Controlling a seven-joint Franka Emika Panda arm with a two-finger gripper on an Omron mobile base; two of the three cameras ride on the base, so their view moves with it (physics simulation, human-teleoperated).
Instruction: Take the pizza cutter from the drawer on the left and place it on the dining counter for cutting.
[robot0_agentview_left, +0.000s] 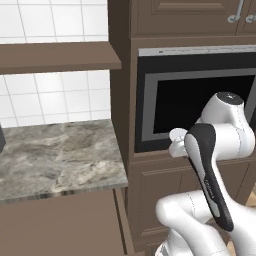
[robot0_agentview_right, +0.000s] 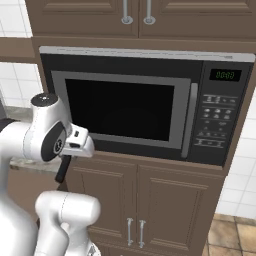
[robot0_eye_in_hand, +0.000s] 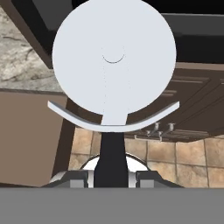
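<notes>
The pizza cutter (robot0_eye_in_hand: 113, 61) fills the hand view: its round silvery-white wheel stands upright, with a curved guard below it and the short black handle (robot0_eye_in_hand: 111, 162) running down between my fingertips. My gripper (robot0_eye_in_hand: 111, 178) is shut on that handle. In the right base view the hand (robot0_agentview_right: 75, 142) is in front of the microwave's lower left corner, and the black handle (robot0_agentview_right: 62, 170) hangs below it. From the left base the white hand (robot0_agentview_left: 177, 142) shows in front of the microwave. The drawer and the dining counter are out of view.
A built-in microwave (robot0_agentview_right: 135, 107) sits in a dark brown cabinet column with doors below (robot0_agentview_right: 150, 200). To its left are a short marble worktop (robot0_agentview_left: 55, 155) backed by white tiles, a brown shelf (robot0_agentview_left: 55, 57) above it and a plain brown front (robot0_agentview_left: 60, 225) below it.
</notes>
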